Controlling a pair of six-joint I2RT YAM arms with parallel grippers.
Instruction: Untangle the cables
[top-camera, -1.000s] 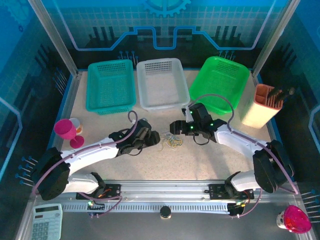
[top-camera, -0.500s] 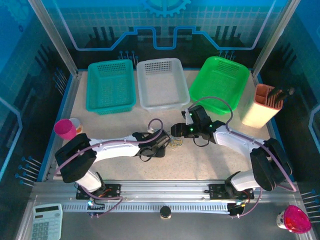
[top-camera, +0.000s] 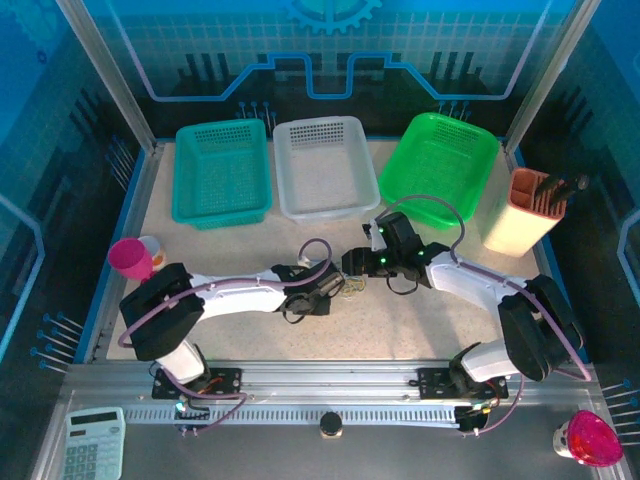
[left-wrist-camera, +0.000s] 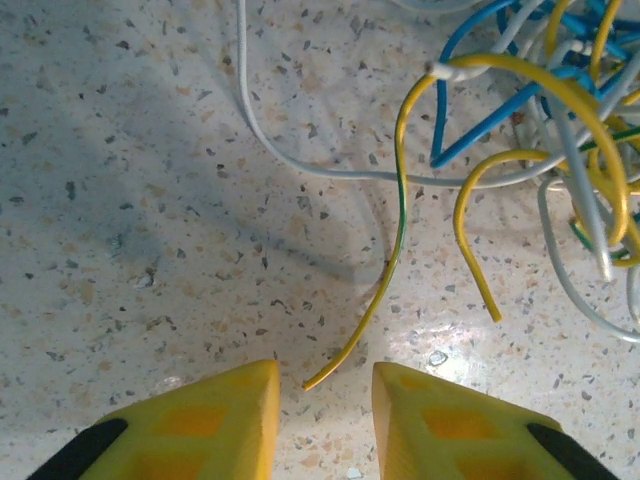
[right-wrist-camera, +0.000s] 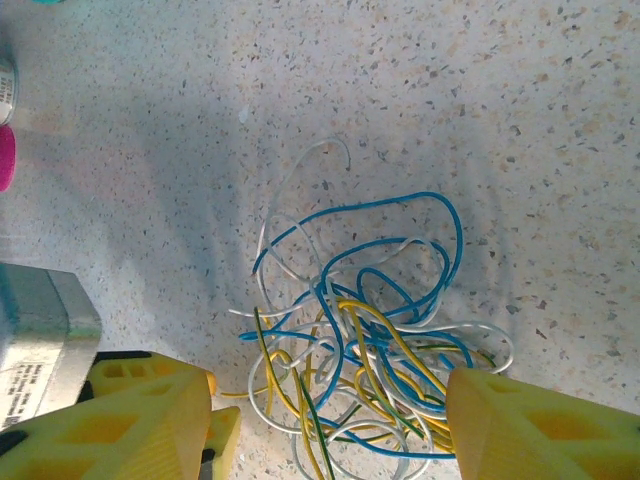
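Left gripper (left-wrist-camera: 325, 385) swings in to the cables (right-wrist-camera: 370, 340) tangled before the white basket (top-camera: 322, 210), jaws narrowing but unclamped, seemingly lined on one yellow-green wire tip (left-wrist-camera: 385, 280) for a first pull; right gripper (right-wrist-camera: 328, 390) gapes above.

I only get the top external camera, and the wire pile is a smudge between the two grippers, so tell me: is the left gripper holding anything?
Observer: No. On the left wrist camera the left gripper has its jaws apart. The loose end of a thin yellow-and-green wire lies on the speckled tabletop between them, not pinched.
Operator: And the right one?
Observer: On its own wrist camera the right gripper is wide open, its jaws straddling the tangle of thin wires.
Operator: What colours are in that tangle?
Observer: Blue, white, yellow and yellow-green strands, looped through one another.
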